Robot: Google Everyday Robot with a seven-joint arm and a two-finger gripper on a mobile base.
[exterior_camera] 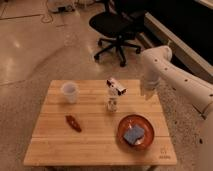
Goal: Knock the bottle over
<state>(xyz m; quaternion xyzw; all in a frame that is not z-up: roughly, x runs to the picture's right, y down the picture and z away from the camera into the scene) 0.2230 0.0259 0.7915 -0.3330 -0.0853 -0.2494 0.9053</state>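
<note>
Bottle point(112, 100) and claw point(146, 93) do not touch. We find the claw partly open and holding nothing, hanging over the desk's point(95, 146) right edge near the far corner. The bottle is the nearest thing to its left. It stands upright near the middle of the desk, a little toward the far edge, with its slanted white top piece on. A reddish plate point(121, 131) carrying a blue item point(133, 135) sits near the front right corner. We note a white cup point(70, 92) toward the far left corner and a small brown object point(73, 123) left of centre. An office chair point(117, 30) stands on the floor beyond the desk.
</note>
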